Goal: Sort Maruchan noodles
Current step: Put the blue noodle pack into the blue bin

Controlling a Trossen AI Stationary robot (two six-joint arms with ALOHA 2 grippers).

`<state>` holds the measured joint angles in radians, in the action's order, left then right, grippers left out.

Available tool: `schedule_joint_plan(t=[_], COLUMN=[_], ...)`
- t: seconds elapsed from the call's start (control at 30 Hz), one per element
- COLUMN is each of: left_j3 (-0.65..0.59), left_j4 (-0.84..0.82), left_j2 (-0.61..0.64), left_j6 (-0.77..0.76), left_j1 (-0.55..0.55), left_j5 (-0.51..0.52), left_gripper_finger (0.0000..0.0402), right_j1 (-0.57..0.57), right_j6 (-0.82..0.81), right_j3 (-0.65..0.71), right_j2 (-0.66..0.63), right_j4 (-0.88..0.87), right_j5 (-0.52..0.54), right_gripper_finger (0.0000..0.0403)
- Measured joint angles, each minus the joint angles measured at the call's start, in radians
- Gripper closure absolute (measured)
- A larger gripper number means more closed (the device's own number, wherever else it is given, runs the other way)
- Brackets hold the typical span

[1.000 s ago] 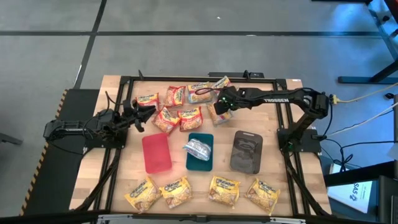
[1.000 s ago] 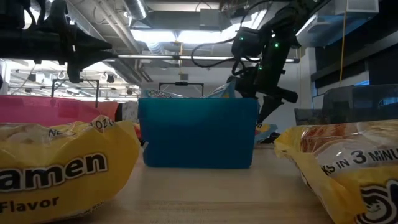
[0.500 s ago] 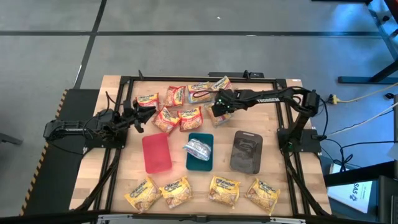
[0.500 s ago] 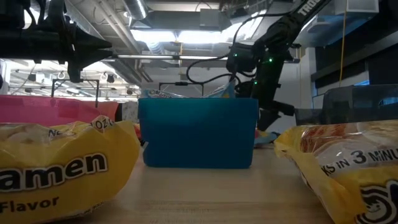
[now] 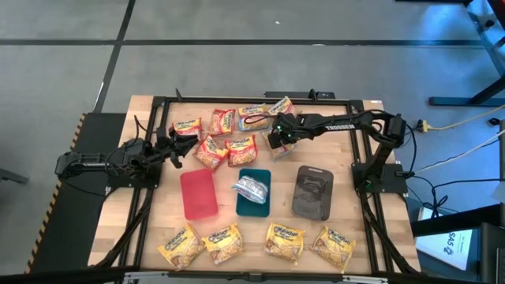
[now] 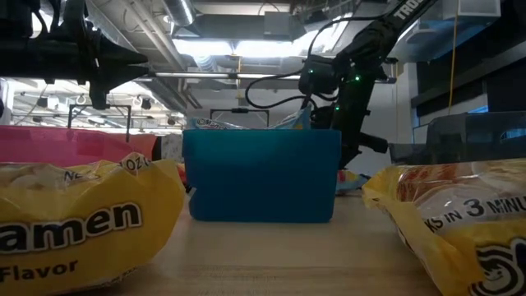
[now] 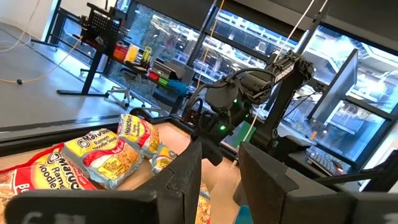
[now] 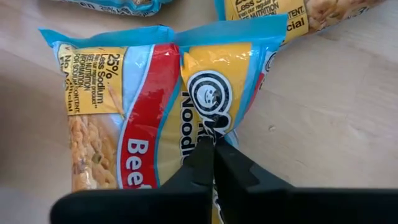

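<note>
My right gripper (image 5: 276, 140) is down on a blue-edged Maruchan packet (image 8: 155, 106) with a red "Beef" band, which lies flat on the table far of the trays, and it is shut on that packet. Other blue-edged packets (image 5: 254, 117) lie just beyond it. Red-orange packets (image 5: 217, 143) cluster at the far middle. Several yellow packets (image 5: 223, 243) lie in a row along the near edge. My left gripper (image 7: 221, 168) waits open at the table's left side, above the wood, touching nothing. My right gripper has its two fingertips (image 8: 205, 149) together on the packet's upper face, at the yellow logo patch (image 8: 208, 102) near the middle of the wrapper. The fingers come from above, slanting steeply down. The packet lies flat on the table.
Three flat trays sit side by side in the middle: red (image 5: 198, 197), teal (image 5: 254, 207) with a blue-edged packet (image 5: 251, 188) on it, dark grey (image 5: 313, 191). A black frame (image 5: 237, 100) runs around the table's edges.
My right gripper has sunk a little onto the blue-edged packet, and its fingers have come together on the wrapper. The packet has stayed flat where it was.
</note>
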<state>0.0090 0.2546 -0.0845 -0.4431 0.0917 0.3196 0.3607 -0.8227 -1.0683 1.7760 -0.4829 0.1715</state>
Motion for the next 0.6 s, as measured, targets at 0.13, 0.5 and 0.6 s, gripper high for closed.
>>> schedule_joint_plan(t=[0.13,0.5,0.6], left_j3=[0.000,0.000,0.000], left_j4=[0.000,0.000,0.000], left_j2=[0.000,0.000,0.000], left_j6=[0.000,0.000,0.000], left_j1=[0.000,0.000,0.000], left_j5=[0.000,0.000,0.000], left_gripper_finger=[0.0299,0.0299,0.0299], right_j1=[0.000,0.000,0.000], right_j6=[0.013,0.042,0.044], right_j3=[0.000,0.000,0.000], right_j2=[0.000,-0.064,-0.116], right_j4=[0.000,-0.028,-0.041], right_j5=[0.000,-0.008,-0.007], right_gripper_finger=[0.0397,0.0401,0.0401])
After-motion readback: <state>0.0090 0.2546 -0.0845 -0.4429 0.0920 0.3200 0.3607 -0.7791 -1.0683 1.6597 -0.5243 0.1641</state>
